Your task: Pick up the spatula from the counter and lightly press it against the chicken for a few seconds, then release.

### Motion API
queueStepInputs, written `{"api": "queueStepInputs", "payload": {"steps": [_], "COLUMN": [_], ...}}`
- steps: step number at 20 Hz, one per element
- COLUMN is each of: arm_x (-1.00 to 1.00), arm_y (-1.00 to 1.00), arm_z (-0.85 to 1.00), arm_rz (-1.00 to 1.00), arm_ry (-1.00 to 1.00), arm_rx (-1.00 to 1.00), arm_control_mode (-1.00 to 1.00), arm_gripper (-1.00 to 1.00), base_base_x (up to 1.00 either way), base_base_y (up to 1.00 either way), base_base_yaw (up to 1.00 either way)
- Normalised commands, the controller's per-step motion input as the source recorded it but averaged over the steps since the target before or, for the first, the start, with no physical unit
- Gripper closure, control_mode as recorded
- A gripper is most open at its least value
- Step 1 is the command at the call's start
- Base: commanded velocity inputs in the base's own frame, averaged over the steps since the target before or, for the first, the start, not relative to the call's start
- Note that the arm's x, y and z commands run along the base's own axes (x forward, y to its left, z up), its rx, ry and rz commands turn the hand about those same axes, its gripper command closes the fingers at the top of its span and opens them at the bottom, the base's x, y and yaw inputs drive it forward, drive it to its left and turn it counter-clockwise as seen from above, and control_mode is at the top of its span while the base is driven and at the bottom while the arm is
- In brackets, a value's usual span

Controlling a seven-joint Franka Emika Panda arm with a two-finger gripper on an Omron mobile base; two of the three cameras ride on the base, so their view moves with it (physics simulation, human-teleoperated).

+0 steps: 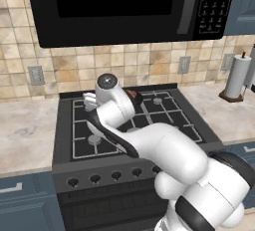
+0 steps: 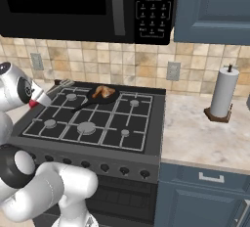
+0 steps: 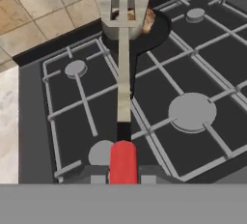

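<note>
Hand view: I see the pincer [image 3: 123, 174] clamped on the red handle of the spatula [image 3: 123, 73] at bottom centre, its slotted blade reaching top centre, in front of the pan [image 3: 161, 31] holding the chicken [image 3: 149, 19]. In the right base view, the blade hangs left of the pan over the stove [image 2: 155, 123], apart from the chicken.

Domestic kitchen: a black gas stove [image 2: 151, 123] with burner grates and a row of front knobs [image 2: 124, 170] stands beneath an over-range microwave [image 2: 73, 6], against a beige tiled backsplash [image 2: 122, 64] fitted with a wall outlet [image 2: 173, 71]. Speckled stone counter [image 2: 195, 138], blue cabinets [image 2: 215, 6] and a paper towel roll [image 2: 223, 94] flank it. A frying pan [image 2: 92, 97] of chicken [image 2: 103, 91] sits on a rear burner.
</note>
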Motion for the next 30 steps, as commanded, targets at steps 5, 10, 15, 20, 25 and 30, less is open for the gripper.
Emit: {"api": "queueStepInputs", "payload": {"steps": [5,10,15,20,25,30], "arm_x": [0.00,0.16,0.27,0.38,0.27,0.24], "arm_y": [-0.22,-0.24,-0.16,-0.14,-0.09,-0.04], "arm_z": [0.00,0.00,-0.04,-0.03,0.00,-0.02], "arm_rz": [-0.01,0.00,0.00,0.00,0.00,0.00], "arm_ry": [0.00,0.00,0.00,0.04,0.03,0.03], "arm_rx": [0.00,0.00,0.00,0.00,0.00,0.00], "arm_control_mode": [-1.00,-1.00,-1.00,-1.00,-1.00,-1.00], "arm_gripper": [1.00,1.00,1.00,1.00,1.00,1.00], "base_base_x": [0.00,0.00,0.00,0.00,0.00,0.00], "base_base_y": [0.00,0.00,0.00,0.00,0.00,0.00], "base_base_yaw": [0.00,0.00,0.00,0.00,0.00,0.00]}}
